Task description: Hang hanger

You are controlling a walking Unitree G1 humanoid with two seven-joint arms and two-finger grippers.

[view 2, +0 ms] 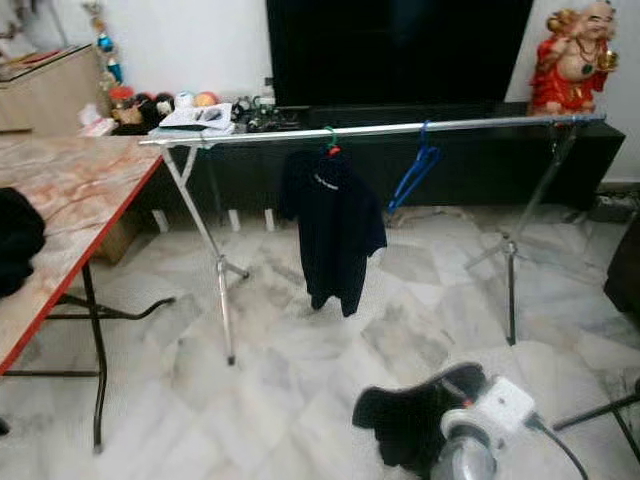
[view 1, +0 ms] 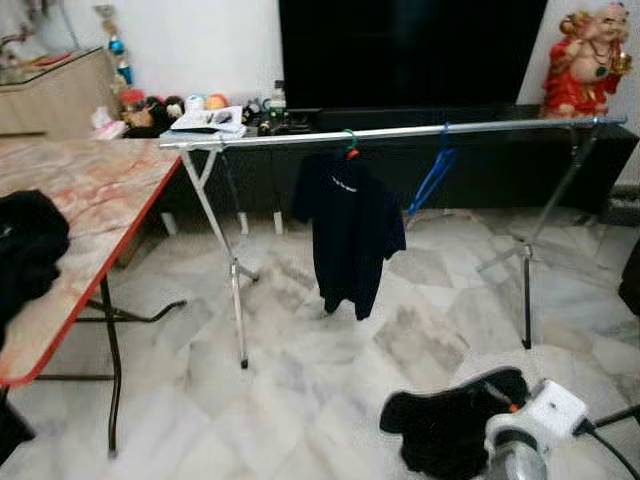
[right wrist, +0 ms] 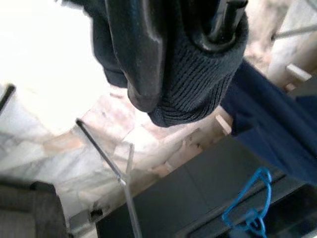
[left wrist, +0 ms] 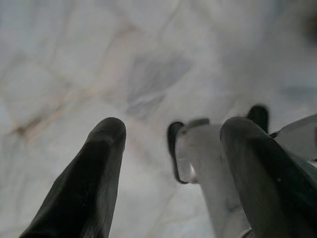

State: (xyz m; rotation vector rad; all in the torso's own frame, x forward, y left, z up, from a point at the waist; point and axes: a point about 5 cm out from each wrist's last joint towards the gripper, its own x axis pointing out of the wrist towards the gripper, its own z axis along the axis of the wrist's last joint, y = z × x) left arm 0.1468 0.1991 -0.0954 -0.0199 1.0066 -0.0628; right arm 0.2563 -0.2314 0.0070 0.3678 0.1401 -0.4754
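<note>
a silver clothes rail [view 1: 400, 132] on crossed legs stands across the marble floor [view 1: 300, 380] in front of a low dark tv cabinet [view 1: 480, 160]. a dark shirt [view 1: 348, 235] hangs from the rail on a green hanger [view 1: 349, 143], and just beside it, toward the robot's right, an empty blue hanger [view 1: 432, 178] hangs tilted from the same rail. a red and gold figurine [view 1: 587, 60] sits on the cabinet's right end.

on the robot's left, a marble-patterned bench [view 1: 90, 200] with a red edge carries a bundle of dark cloth [view 1: 25, 255].

the right end effector [right wrist: 183, 37] is low at the robot's right and closed on a dark garment [view 1: 450, 425], whose knit cloth bunches around the black fingers [right wrist: 136, 49]; a thin black part clamped with it is possibly a hanger, though the view is too close to be sure.

the left end effector [left wrist: 171, 148] points down at the floor, its two fingers spread apart with nothing between them.
</note>
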